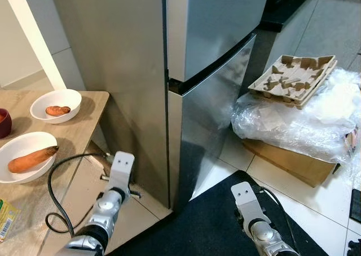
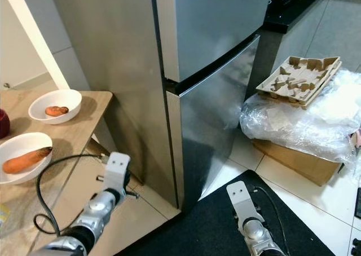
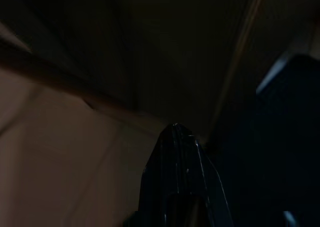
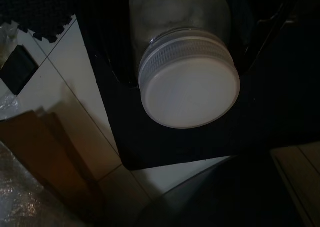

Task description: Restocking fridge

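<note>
A tall stainless steel fridge [image 1: 214, 98] stands straight ahead with both its doors closed. My right gripper [image 4: 187, 79] is shut on a clear jar with a white screw lid [image 4: 190, 87], its black fingers [image 4: 107, 62] on either side of the jar, held low over the black mat and white tiles. The right arm [image 1: 251, 211] hangs at the lower right before the fridge. My left arm [image 1: 115, 180] hangs low beside the table's edge. In the dark left wrist view the left gripper [image 3: 175, 137] has its fingers pressed together with nothing between them.
A wooden table [image 1: 84, 104] at the left carries a white bowl [image 1: 70, 98] with a small orange root, a second white bowl [image 1: 17, 146] with a carrot [image 1: 32, 159] and a dark red cup [image 1: 3, 122]. Cardboard egg trays [image 1: 293, 78] lie on a plastic-wrapped box [image 1: 293, 126] at the right. A black mat [image 1: 208, 222] covers the floor.
</note>
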Robot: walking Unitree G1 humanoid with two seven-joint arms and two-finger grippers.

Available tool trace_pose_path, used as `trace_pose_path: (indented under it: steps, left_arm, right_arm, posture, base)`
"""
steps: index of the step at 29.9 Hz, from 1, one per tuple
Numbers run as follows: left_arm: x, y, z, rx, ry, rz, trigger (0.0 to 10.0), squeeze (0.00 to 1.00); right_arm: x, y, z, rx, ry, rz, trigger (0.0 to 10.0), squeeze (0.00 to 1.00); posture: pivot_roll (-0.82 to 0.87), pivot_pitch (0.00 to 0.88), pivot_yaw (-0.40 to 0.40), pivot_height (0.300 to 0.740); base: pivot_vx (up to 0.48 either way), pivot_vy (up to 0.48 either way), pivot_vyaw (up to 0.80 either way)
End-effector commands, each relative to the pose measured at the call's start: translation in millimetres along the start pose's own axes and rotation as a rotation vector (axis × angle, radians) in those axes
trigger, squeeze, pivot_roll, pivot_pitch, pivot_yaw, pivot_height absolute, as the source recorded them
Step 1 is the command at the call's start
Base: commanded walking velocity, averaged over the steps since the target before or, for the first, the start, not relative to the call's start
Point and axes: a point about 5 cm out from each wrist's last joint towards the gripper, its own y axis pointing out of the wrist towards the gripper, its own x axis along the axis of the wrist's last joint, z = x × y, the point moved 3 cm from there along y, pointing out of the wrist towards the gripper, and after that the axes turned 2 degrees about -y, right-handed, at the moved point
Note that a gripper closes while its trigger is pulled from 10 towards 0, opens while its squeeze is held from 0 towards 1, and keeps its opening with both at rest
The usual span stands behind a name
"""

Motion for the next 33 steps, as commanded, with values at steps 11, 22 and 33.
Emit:
trace_pose_path:
  steps: [11,22,33]
  left_arm:
    - [-44,-10.3,-10.7,0.007,-0.087,0.151,10.0,0.0]
    - [-54,-14.8,-10.6,0.027,-0.094,0.166,10.0,0.0]
    - [-60,-20.4,-1.4,0.082,-0.128,0.148,10.0,0.0]
  right_arm:
    - [-17,-4.9,10.2,0.05,-0.071,0.052,10.0,0.0]
    - [-12,-3.4,11.8,0.07,-0.095,0.034,10.0,0.0]
    - [-3,-2.2,25.4,0.128,-0.126,0.008,10.0,0.0]
  posture:
    - [-0.14,0.0,0.012,0.74]
    - [-0.12,0.0,-0.009,0.74]
    - [-0.03,0.015,-0.085,0.74]
  base:
    - [0.0,0.0,0.0]
    - [0.0,0.0,0.0]
    - [0.0,0.0,0.0]
